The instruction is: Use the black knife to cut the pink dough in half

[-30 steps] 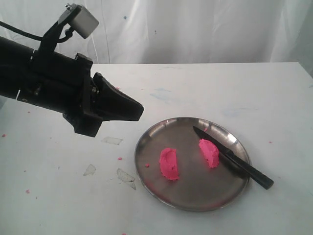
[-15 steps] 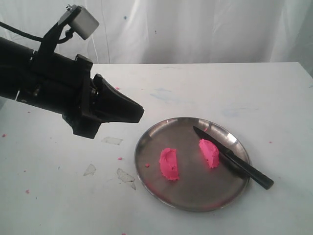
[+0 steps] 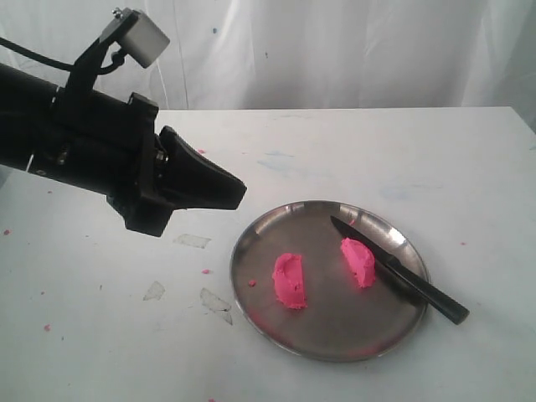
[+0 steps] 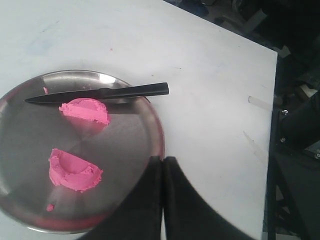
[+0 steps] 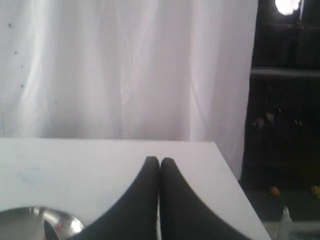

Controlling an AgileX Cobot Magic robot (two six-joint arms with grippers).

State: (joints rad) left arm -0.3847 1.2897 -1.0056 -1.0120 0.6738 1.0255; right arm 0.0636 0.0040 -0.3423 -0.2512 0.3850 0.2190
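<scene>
My left tool point(image 3: 240, 191) hangs above the left of the tabletop point(image 3: 352, 151), short of the plate, its two black fingers point(image 4: 152, 200) pressed together with nothing between them. Below it on the tabletop lie a few clear tape scraps point(image 3: 192, 240) and scattered pink crumbs point(image 3: 204, 271). Right of these sits a round metal plate point(image 3: 335, 322), and the dough point(image 3: 290, 280) lies on it cut into two pieces that sit well apart. The left half point(image 4: 74, 170) is near the plate's middle, with one crumb point(image 3: 251, 283) on the metal to its left. The right half point(image 3: 358, 261) lies a little farther back and to the right. The knife point(image 3: 400, 272) lies flat along the right side of that half, so close that I cannot tell whether they touch. Its point aims far and left over the plate, and its handle point(image 3: 440, 303) sticks out past the plate's near right rim. My right tool point(image 5: 159, 161) does not show in the exterior view. Its own camera shows its fingers closed tight on nothing, with a sliver of the plate at the edge of the picture and a white curtain point(image 5: 125, 65) behind the tabletop.
</scene>
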